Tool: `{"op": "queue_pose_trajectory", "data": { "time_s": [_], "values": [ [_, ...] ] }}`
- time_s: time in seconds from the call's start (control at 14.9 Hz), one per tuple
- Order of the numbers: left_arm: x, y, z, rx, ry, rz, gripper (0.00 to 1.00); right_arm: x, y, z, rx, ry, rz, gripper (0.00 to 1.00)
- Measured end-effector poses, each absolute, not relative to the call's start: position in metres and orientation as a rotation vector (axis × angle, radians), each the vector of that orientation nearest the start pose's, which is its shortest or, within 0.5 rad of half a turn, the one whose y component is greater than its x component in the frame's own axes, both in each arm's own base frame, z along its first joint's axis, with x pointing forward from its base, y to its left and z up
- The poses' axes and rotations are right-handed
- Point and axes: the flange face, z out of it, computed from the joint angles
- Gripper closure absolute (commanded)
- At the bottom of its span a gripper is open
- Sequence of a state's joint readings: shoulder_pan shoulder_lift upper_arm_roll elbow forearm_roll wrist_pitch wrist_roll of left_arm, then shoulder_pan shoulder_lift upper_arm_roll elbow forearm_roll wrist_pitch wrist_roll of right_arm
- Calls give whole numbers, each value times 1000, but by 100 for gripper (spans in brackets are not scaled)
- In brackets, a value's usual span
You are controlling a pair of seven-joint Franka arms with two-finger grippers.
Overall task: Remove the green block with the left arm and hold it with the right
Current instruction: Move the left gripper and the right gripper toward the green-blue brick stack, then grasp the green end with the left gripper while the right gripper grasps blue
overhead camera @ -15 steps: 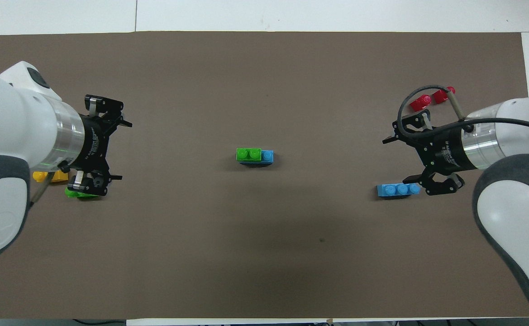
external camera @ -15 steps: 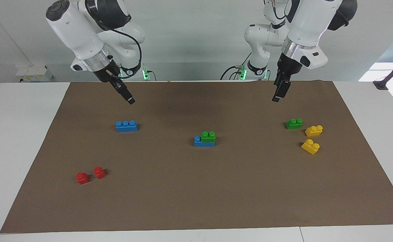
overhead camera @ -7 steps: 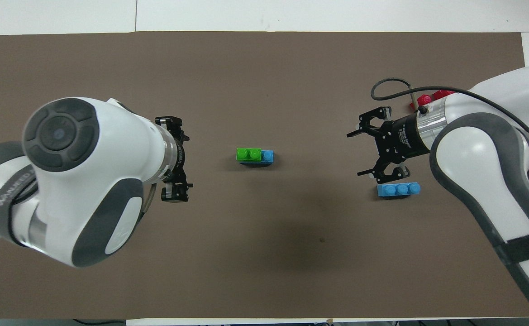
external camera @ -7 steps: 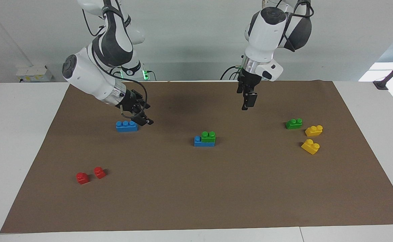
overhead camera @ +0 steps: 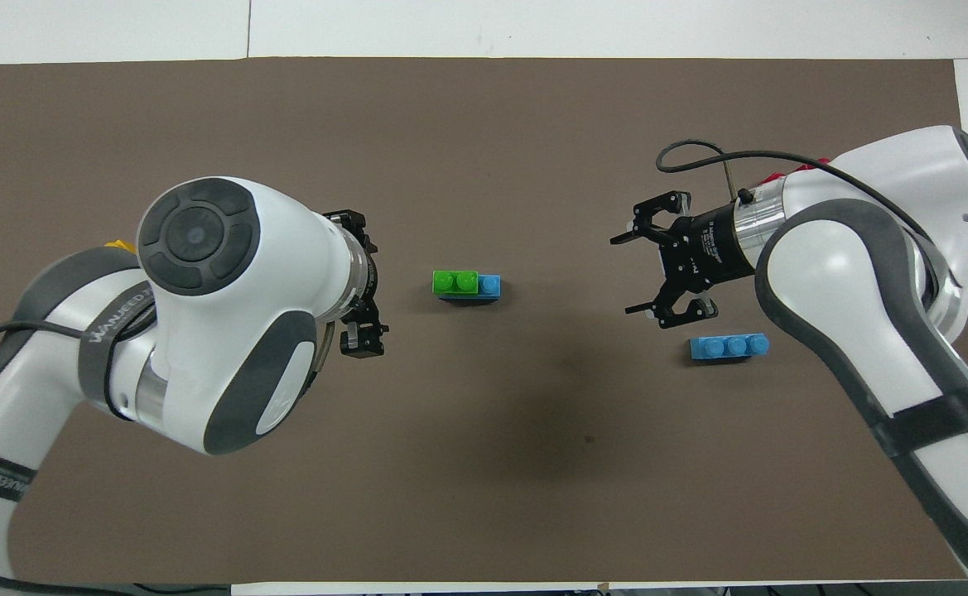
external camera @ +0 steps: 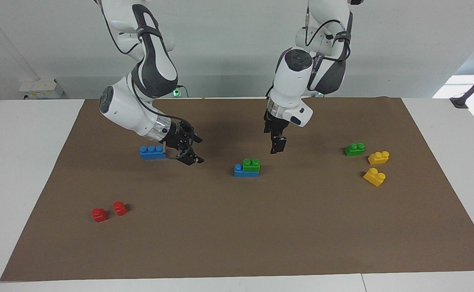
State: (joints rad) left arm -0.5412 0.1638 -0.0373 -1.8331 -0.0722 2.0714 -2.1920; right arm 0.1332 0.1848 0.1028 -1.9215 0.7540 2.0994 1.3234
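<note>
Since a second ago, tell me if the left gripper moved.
Yes. The left gripper has swung from over the lone green brick toward the green block mid-table.

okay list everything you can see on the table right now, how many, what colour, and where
green block: 1, green, stacked on a blue brick mid-mat
blue brick under it: 1, blue, mid-mat
loose blue brick: 1, blue, toward the right arm's end
second green brick: 1, green, toward the left arm's end
yellow bricks: 2, yellow, beside the second green brick, slightly farther from the robots
red bricks: 2, red, right arm's end, farthest from the robots
mat: 1, brown, covering the table
left gripper: over the mat beside the stack, holding nothing
right gripper: open, over the mat between the loose blue brick and the stack
</note>
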Motion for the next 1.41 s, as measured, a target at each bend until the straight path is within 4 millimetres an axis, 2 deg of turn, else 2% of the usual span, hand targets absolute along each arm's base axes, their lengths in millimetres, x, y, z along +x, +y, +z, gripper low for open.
{"op": "queue_pose_trajectory", "data": {
  "time_s": [0.27,0.67,0.87,1.07,1.27,1.41],
  "values": [
    [516,-353,427,2048,2257,-87,0,583,190,391,-1903,1773,633,10],
    [526,-375,383,2041,2282,-95,0,584,212,349,-1927,1799,647,10],
    [534,-378,376,2028,2278,-92,0,582,226,335,-1924,1801,650,10],
    [536,-377,374,2018,2279,-88,0,581,232,327,-1924,1806,657,10],
    [538,-376,362,2015,2285,-86,0,581,239,322,-1917,1808,635,10],
    [537,-376,354,2018,2289,-87,0,579,250,318,-1895,1808,622,10]
  ]
}}
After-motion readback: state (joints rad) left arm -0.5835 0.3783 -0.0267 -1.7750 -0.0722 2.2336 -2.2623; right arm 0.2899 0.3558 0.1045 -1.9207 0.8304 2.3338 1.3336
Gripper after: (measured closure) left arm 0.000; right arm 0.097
